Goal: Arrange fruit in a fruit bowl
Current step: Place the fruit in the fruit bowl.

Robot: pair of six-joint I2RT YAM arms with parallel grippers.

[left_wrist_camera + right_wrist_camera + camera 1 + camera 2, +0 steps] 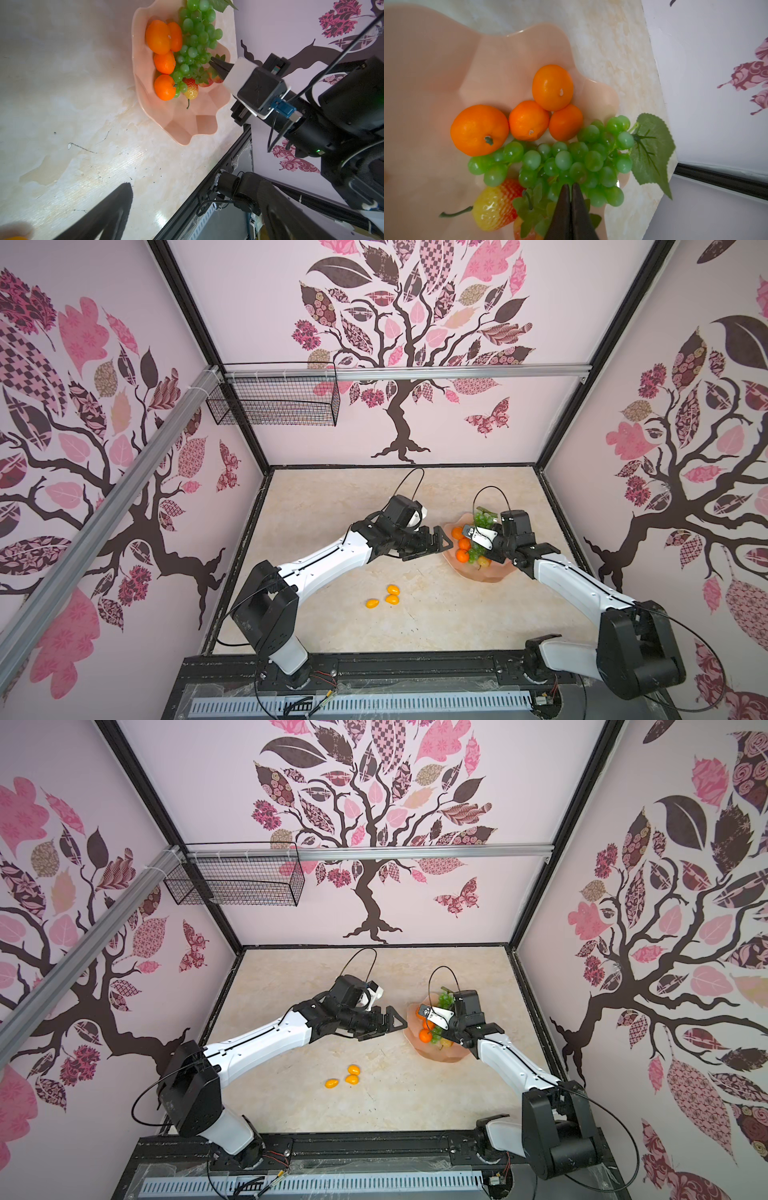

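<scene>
Tangerines (552, 87), strawberries (496, 205), grape bunch (571, 160) in fruit bowl (436, 62); three ovals (392, 600) loose on worktop (332, 497); right fingers (563, 205) shut, empty, tips against grapes: retreat may snag bunch, spill it; left fingers (112, 207) open, empty, higher than rim: clear of bowl.

The fruit bowl (436, 62) is smooth, translucent peach plastic with a soft sheen. Inside it, the tangerines (479, 129) are glossy plastic with finely dimpled skin, and the grape bunch (563, 160) is shiny, semi-clear green plastic. Its leaf (652, 149), over the bowl's rim, looks like matt cloth, and a strawberry (496, 205) has a wet-looking gloss. Under the bowl, the tabletop (83, 124) is polished, marble-patterned and scratched. Far behind the bowl, the basket (282, 402) is black metal wire under a brushed aluminium rail (415, 372).
</scene>
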